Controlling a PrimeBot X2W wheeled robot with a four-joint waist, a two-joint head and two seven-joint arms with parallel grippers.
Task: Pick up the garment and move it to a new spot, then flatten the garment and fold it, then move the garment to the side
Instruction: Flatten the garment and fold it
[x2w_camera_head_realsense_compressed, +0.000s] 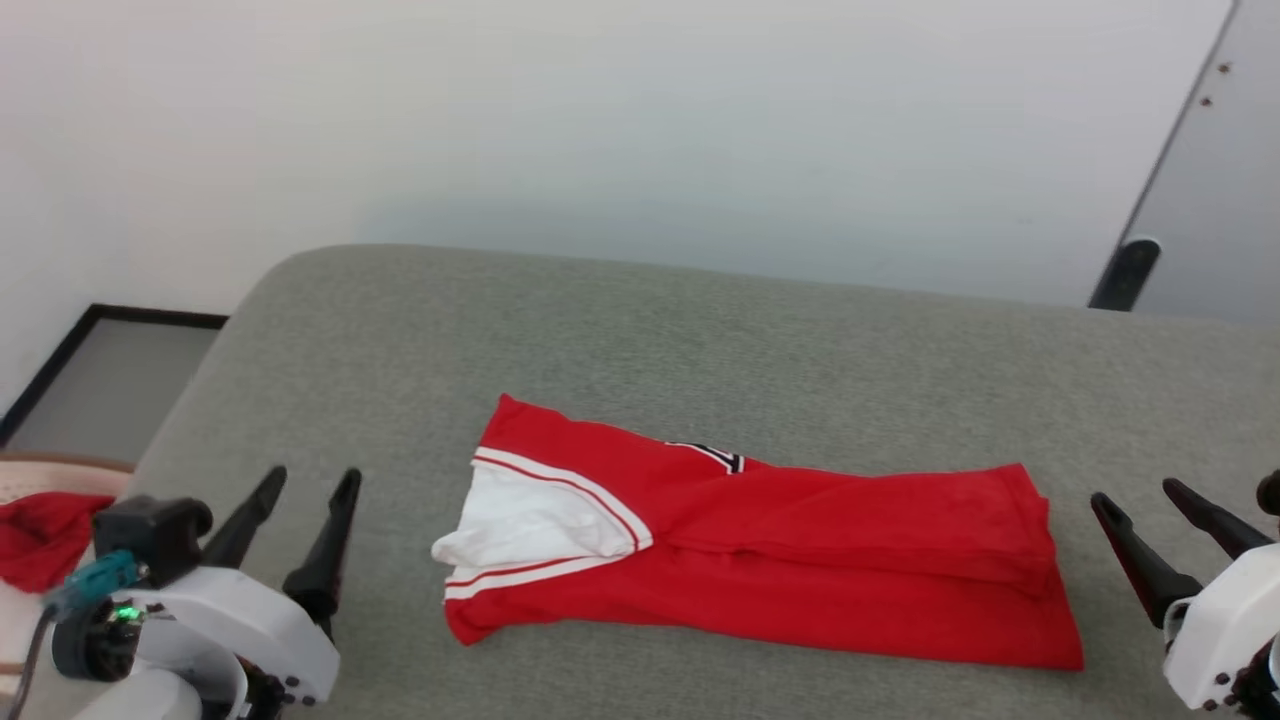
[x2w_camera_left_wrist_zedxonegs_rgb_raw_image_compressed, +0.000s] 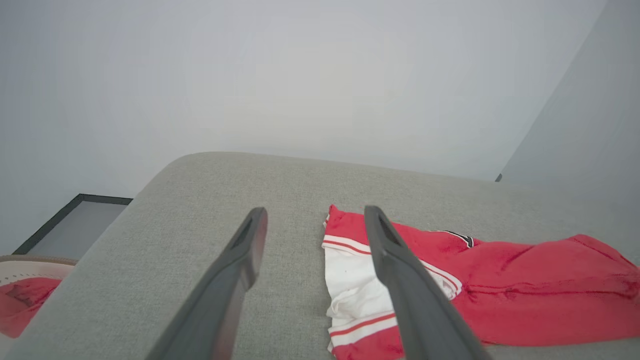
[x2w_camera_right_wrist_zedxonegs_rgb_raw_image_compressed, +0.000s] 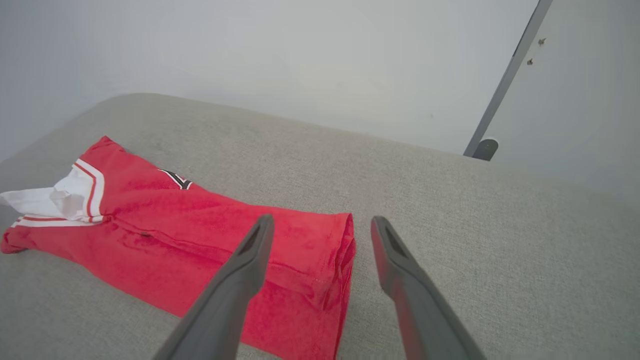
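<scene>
The garment (x2w_camera_head_realsense_compressed: 800, 545), a red jersey with white striped-trim sleeves, lies folded into a long strip across the grey cushioned surface (x2w_camera_head_realsense_compressed: 640, 330). Its white sleeve end points left and a corner of the black number peeks out at the fold. My left gripper (x2w_camera_head_realsense_compressed: 305, 482) stands open at the lower left, apart from the sleeve end. My right gripper (x2w_camera_head_realsense_compressed: 1140, 495) is open at the lower right, just beyond the hem. In the left wrist view the garment (x2w_camera_left_wrist_zedxonegs_rgb_raw_image_compressed: 525, 290) lies right of the open left gripper (x2w_camera_left_wrist_zedxonegs_rgb_raw_image_compressed: 312, 215). The right wrist view has the hem of the garment (x2w_camera_right_wrist_zedxonegs_rgb_raw_image_compressed: 210, 235) beneath the open right gripper (x2w_camera_right_wrist_zedxonegs_rgb_raw_image_compressed: 322, 222).
A plain red cloth bundle (x2w_camera_head_realsense_compressed: 40, 535) sits in a pale basket (x2w_camera_head_realsense_compressed: 30, 475) off the surface's left edge. A dark-framed panel (x2w_camera_head_realsense_compressed: 110, 380) lies on the floor at left. A grey door with a dark stop (x2w_camera_head_realsense_compressed: 1125, 275) stands at the far right.
</scene>
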